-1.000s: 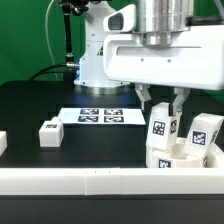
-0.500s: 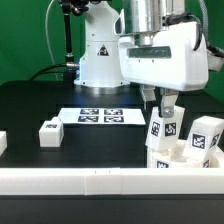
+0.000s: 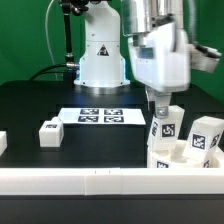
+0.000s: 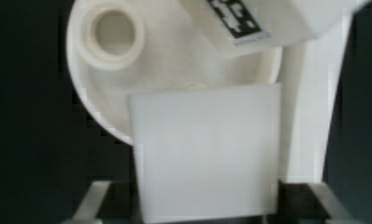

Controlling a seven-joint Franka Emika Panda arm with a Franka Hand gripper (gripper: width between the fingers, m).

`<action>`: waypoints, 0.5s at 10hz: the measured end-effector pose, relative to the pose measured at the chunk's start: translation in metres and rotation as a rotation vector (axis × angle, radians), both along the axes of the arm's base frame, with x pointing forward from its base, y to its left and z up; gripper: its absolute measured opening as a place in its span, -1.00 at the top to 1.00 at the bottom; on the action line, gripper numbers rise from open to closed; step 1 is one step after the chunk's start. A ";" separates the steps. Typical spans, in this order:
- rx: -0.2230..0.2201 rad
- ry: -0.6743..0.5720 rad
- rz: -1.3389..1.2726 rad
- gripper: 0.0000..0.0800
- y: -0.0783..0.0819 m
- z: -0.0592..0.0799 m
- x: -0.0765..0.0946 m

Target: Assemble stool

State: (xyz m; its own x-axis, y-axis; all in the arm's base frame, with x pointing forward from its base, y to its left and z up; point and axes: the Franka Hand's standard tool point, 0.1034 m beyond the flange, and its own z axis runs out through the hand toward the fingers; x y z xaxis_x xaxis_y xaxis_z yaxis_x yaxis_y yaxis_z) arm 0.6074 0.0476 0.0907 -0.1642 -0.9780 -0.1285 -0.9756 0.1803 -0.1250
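My gripper [image 3: 165,108] is shut on a blocky white stool leg [image 3: 166,130] with a black-and-white tag, held upright on the round white seat [image 3: 172,160] at the exterior view's right. In the wrist view the leg [image 4: 204,150] fills the space between my fingers [image 4: 105,200], and the seat [image 4: 165,70] with a round hole lies beyond it. A second tagged leg [image 3: 205,136] stands on the seat to the right, and its tag also shows in the wrist view [image 4: 241,20]. A third leg [image 3: 50,131] lies loose on the black table at the left.
The marker board [image 3: 100,116] lies flat at mid table. A long white border rail [image 3: 100,181] runs along the front edge, with the seat right against it. A small white part [image 3: 2,143] sits at the far left edge. The robot base [image 3: 100,60] stands behind.
My wrist has turned about its vertical axis over the seat, and the held leg has turned with it. The other parts have not moved.
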 end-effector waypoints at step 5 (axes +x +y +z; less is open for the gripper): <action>0.093 0.042 -0.499 0.16 0.005 -0.001 0.001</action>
State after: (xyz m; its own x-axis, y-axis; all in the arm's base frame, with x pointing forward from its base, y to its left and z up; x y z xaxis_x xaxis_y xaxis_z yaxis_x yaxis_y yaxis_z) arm 0.6081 0.0530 0.0900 -0.6151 -0.7640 -0.1948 -0.7719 0.6339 -0.0485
